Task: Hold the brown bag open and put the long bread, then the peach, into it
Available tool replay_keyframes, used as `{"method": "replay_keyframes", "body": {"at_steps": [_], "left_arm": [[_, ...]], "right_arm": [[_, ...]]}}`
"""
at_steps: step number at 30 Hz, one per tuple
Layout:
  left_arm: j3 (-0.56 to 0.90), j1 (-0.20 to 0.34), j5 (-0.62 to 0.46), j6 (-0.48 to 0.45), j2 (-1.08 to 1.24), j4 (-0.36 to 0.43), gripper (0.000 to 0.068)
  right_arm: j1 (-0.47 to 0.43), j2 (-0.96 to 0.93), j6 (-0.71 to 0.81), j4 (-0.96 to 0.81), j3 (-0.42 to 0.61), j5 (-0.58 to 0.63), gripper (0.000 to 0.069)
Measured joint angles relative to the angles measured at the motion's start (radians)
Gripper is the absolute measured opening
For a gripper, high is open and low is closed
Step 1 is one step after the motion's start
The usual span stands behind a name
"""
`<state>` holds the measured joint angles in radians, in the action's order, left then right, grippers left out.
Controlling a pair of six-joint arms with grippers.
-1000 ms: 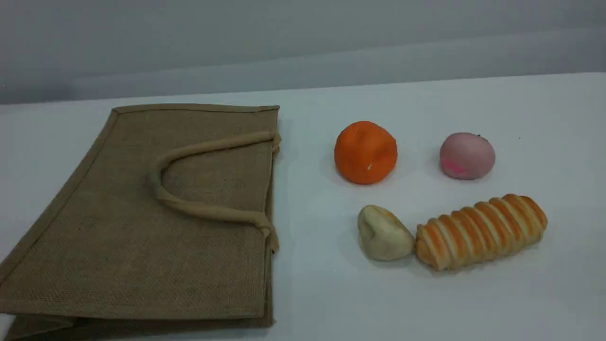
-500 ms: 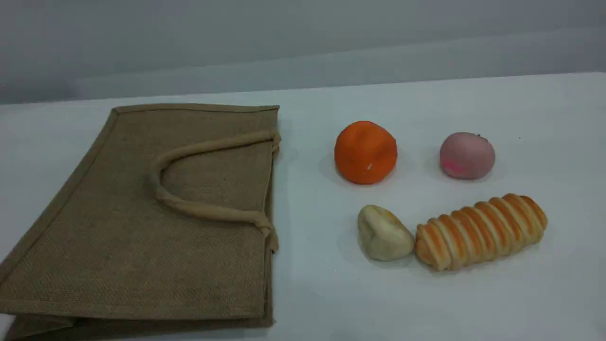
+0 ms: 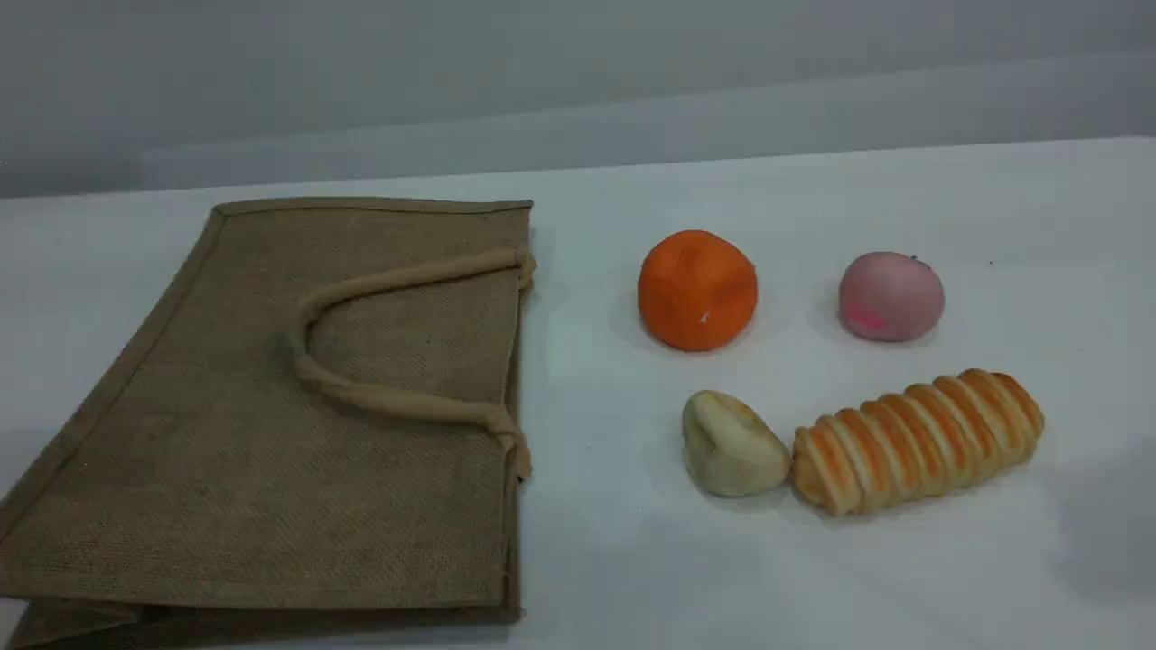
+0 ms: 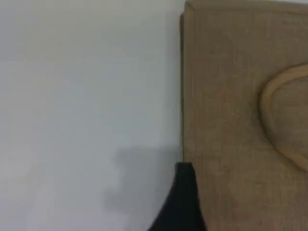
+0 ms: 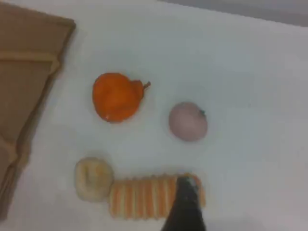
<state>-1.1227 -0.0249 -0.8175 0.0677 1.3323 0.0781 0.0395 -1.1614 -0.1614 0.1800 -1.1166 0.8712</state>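
Note:
The brown bag [image 3: 316, 406] lies flat and closed on the white table at the left, one loop handle [image 3: 397, 275] resting on top, its mouth toward the foods. The striped long bread [image 3: 917, 441] lies at the right front, and the pink peach [image 3: 891, 296] sits behind it. Neither arm shows in the scene view. In the left wrist view a dark fingertip [image 4: 185, 192] hovers over the side edge of the bag [image 4: 240, 120]. The right wrist view looks down from high up, its fingertip [image 5: 185, 204] overlapping the right end of the bread [image 5: 139, 197], with the peach [image 5: 187, 121] beyond. Nothing is held.
An orange ball [image 3: 697, 289] sits left of the peach. A pale beige lump [image 3: 731, 444] touches the bread's left end. The table's far edge meets a grey wall.
No object has moved. A faint shadow has spread over the table at the right edge and near the bag's left side.

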Motion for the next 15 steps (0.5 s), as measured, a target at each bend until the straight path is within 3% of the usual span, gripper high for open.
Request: {"method": "replay_keyframes", "body": {"at_steps": [10, 15], "left_arm": [[-0.108, -0.003, 0.003, 0.054, 0.245, -0.004, 0.0583], [-0.108, -0.039, 0.031, 0.058, 0.344, -0.037, 0.0583]], "right_arm": [[0.0, -0.136, 0.0, -0.003, -0.01, -0.026, 0.0519], [0.0, -0.183, 0.0, -0.003, -0.01, -0.064, 0.0519]]}}
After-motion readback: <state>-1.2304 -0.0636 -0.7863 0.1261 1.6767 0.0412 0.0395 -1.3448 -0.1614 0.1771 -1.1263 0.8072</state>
